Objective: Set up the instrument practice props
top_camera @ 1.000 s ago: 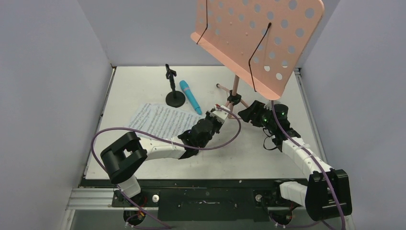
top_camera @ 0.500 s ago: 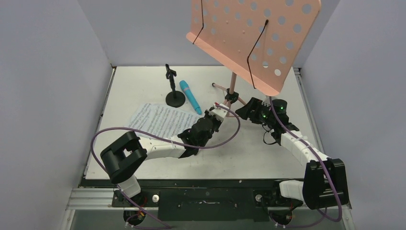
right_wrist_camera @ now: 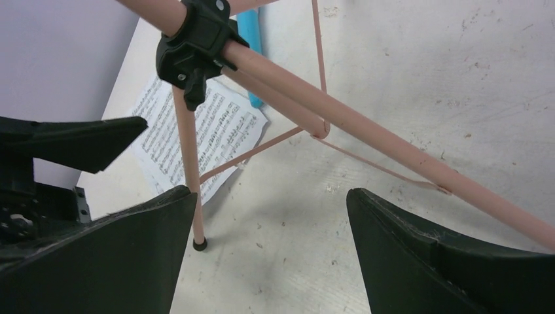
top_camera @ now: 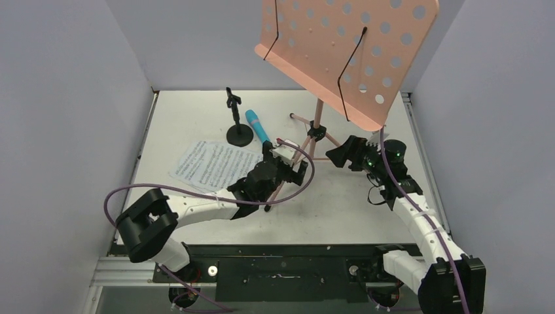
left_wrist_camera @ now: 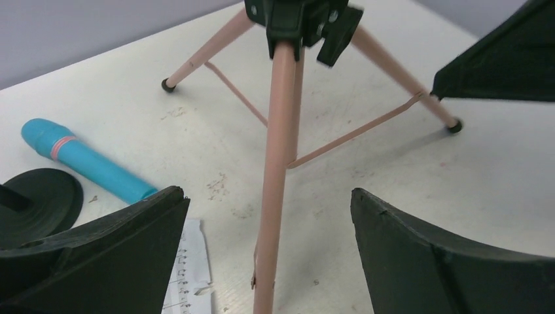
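Pink music stand leg (left_wrist_camera: 278, 150) between spread left fingers (left_wrist_camera: 98, 261), untouched

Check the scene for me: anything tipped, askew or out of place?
Nothing tipped or damaged. The music stand stands on its three legs. The blue microphone lies flat beside the mic stand, and the sheet music lies on the table.

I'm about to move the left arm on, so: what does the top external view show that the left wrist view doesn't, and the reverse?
Only top external: the pink perforated desk and the mic stand's clip. Clearer in left wrist: the near tripod leg standing free between the open fingers of the left gripper. Both: blue microphone, sheet music, black round base.
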Controlling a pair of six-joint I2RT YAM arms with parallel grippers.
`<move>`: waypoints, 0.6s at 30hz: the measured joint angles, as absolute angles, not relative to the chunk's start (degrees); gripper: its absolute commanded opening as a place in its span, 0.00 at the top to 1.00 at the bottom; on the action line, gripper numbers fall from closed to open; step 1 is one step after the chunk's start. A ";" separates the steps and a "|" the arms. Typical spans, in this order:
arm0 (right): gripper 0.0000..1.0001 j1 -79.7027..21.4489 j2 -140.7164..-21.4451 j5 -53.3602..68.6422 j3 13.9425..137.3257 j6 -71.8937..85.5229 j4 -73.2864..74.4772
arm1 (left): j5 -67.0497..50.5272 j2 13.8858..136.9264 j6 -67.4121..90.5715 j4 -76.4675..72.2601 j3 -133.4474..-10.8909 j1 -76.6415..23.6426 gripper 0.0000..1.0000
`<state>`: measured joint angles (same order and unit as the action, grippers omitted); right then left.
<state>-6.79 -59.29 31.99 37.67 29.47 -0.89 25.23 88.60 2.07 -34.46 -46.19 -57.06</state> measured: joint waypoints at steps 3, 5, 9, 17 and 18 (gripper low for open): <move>0.09 -6.74 -56.38 31.99 37.65 29.10 1.85 | 22.83 84.66 5.41 -34.39 -44.86 -56.71 0.03; 0.09 -6.72 -54.04 31.94 37.65 28.95 3.81 | 21.63 81.34 7.77 -34.39 -43.57 -56.27 0.04; 0.05 -6.72 -49.04 31.75 37.65 28.16 8.08 | 19.07 75.02 13.78 -33.17 -38.65 -55.07 0.04; 0.10 -6.72 -39.62 31.99 37.47 27.14 13.41 | 13.80 65.47 26.00 -19.46 -33.30 -49.39 0.04; 0.10 -6.72 -38.48 31.99 37.47 27.05 13.89 | 13.10 64.93 26.87 -17.85 -33.08 -48.88 0.04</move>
<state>-6.72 -38.48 31.99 37.47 27.05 13.89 13.10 64.93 26.87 -17.85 -33.08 -48.88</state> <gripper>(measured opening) 0.902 0.965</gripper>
